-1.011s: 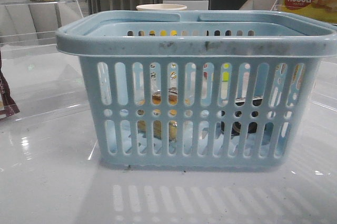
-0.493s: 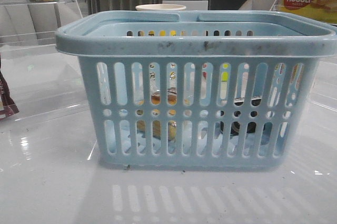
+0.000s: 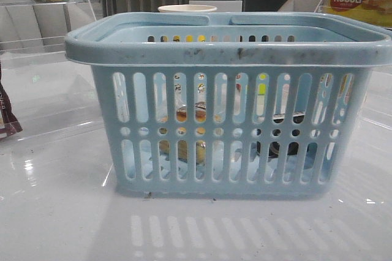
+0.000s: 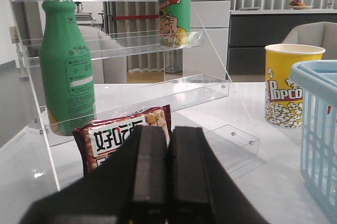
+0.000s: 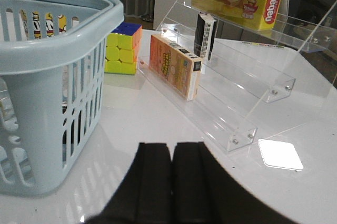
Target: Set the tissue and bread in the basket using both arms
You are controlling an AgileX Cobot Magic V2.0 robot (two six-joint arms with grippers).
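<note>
Nothing has shifted over the last second. The basket (image 3: 229, 105) stands at the near middle of the surface (image 3: 55, 212); through its slots the bread (image 3: 184, 144) and what looks like the dark tissue (image 3: 285, 144) lie inside. Left claw (image 4: 167, 176) and right claw (image 5: 172, 182) are pressed together, empty, well apart from it, so the task looks finished.

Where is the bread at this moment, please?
In the front view the bread lies inside the basket, low on its left side, left of the dark tissue.
</note>
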